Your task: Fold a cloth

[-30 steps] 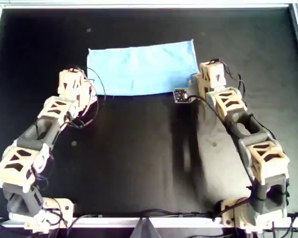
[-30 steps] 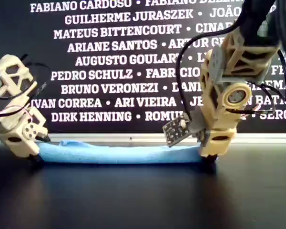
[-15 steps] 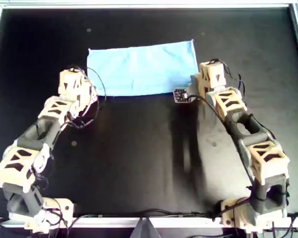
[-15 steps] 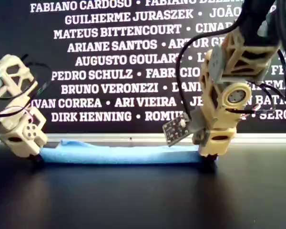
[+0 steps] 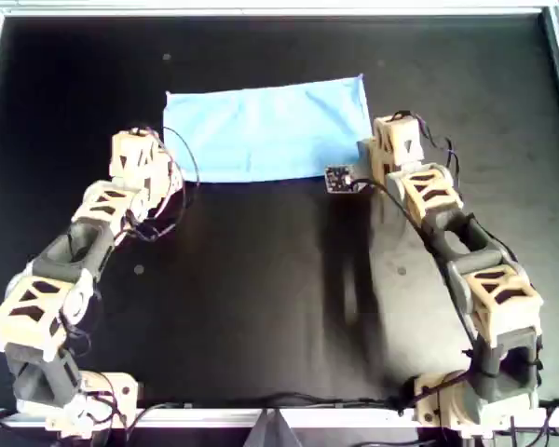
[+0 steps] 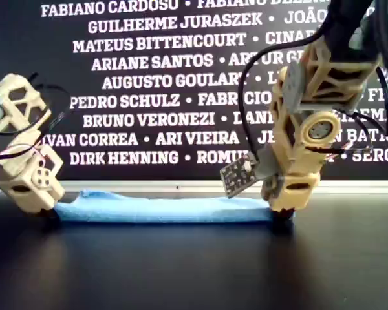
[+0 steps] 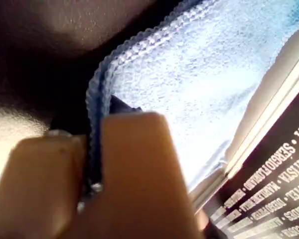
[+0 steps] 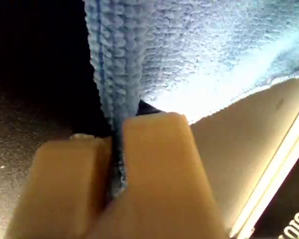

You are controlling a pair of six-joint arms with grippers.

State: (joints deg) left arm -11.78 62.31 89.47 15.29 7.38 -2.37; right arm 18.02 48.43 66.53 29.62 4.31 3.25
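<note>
The light-blue cloth (image 5: 265, 130) lies as a flat, wide rectangle at the far middle of the black mat, and shows as a low blue strip (image 6: 161, 208) in the exterior view. My left gripper (image 7: 94, 144) is shut on a doubled edge of the cloth (image 7: 189, 89). My right gripper (image 8: 117, 144) is shut on a thick layered edge of the cloth (image 8: 189, 45). In the overhead view one arm's gripper (image 5: 154, 168) sits at the cloth's near left corner and the other arm's gripper (image 5: 377, 154) at its near right corner. The wrist views do not show which arm is which.
A small dark circuit board (image 5: 337, 178) sticks out from the gripper at the overhead view's right, also seen as a board (image 6: 238, 175) in the exterior view. A metal rail (image 5: 279, 9) frames the mat. A banner of white names (image 6: 149, 84) stands behind the table.
Both grippers have stayed shut at the cloth's near corners. The gripper at the exterior view's left has edged slightly, and the cloth there has shifted a little.
</note>
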